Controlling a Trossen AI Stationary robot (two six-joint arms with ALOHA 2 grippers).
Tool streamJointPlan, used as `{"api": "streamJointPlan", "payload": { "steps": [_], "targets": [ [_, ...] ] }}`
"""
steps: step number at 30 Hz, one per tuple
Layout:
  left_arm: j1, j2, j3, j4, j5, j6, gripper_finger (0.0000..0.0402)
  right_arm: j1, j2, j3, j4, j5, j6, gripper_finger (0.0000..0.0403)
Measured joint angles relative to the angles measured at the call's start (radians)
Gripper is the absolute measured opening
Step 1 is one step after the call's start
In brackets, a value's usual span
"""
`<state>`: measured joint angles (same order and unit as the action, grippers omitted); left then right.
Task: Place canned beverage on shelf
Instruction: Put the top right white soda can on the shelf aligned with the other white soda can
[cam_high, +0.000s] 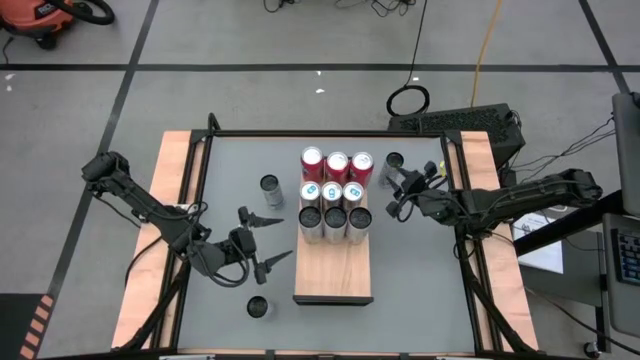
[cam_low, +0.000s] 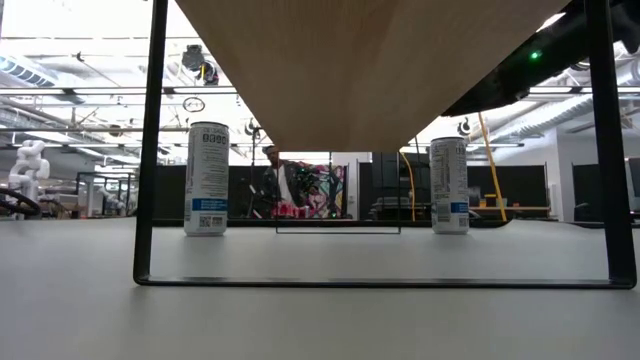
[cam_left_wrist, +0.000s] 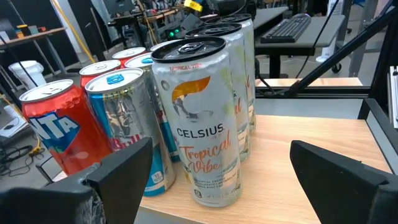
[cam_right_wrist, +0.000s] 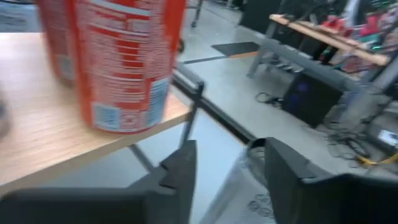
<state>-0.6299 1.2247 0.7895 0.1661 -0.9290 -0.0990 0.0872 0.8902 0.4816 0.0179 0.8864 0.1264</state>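
Shelf: the long wood-grain shelf (cam_high: 333, 270) stands in the middle of the grey desk (cam_high: 420, 270), raised on a thin dark frame; from table height its underside fills the top of the low view.
Cans on the shelf: nine stand packed in three rows at the shelf's far end, with the near half of the board bare.
Far row: three red cans (cam_high: 337, 165).
Middle row: three cans with blue-and-silver tops (cam_high: 332, 191).
Near row: three dark-topped cans (cam_high: 334, 217); the one nearest the left arm reads "Celsius Tropical Vibe" (cam_left_wrist: 199, 124).
Loose cans: one stands on the desk to the left of the shelf (cam_high: 270, 187), one off the shelf's near left corner (cam_high: 257, 306), and one just right of the shelf's far end (cam_high: 394, 162).
Right gripper (cam_high: 398, 190): it sits on the right of the shelf's far end, beside the rightmost red can (cam_right_wrist: 118, 62) and close to the loose can there; its fingers stand a narrow way apart and hold nothing.
Left gripper (cam_high: 262, 240): it waits to the left of the shelf, pointed at the near row, fingers spread wide and holding nothing.
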Motion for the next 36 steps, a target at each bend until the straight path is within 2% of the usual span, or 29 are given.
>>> {"api": "streamJointPlan", "payload": {
  "steps": [4, 9, 13, 18, 26, 32, 36],
  "targets": [
    [0.019, 0.0, 0.0, -0.001, 0.0, 0.0, 0.0374, -0.004, 0.0, 0.0, 0.001, 0.061, -0.014, 0.0191],
    [0.041, 0.0, 0.0, -0.004, 0.014, 0.0, 0.0374, -0.046, 0.007, -0.012, 0.007, 0.056, -0.019, 0.0278],
    [0.045, 0.0, 0.0, -0.004, 0.018, -0.001, 0.0374, -0.104, 0.024, -0.046, 0.023, 0.028, 0.002, 0.0319],
    [0.045, 0.0, 0.0, -0.004, 0.019, -0.004, 0.0374, -0.149, 0.03, -0.062, 0.046, 0.02, 0.017, 0.0333],
    [0.046, 0.0, 0.0, -0.022, 0.019, -0.027, 0.0374, -0.257, 0.047, -0.062, 0.151, -0.109, -0.035, 0.0334],
    [0.045, 0.0, 0.0, -0.023, 0.02, -0.027, 0.0374, -0.328, 0.097, -0.062, 0.151, -0.161, -0.002, 0.0334],
    [0.045, 0.012, 0.0, -0.024, 0.023, -0.051, 0.0374, -0.358, 0.138, -0.062, 0.15, -0.25, 0.045, 0.0329]
  ]
}}
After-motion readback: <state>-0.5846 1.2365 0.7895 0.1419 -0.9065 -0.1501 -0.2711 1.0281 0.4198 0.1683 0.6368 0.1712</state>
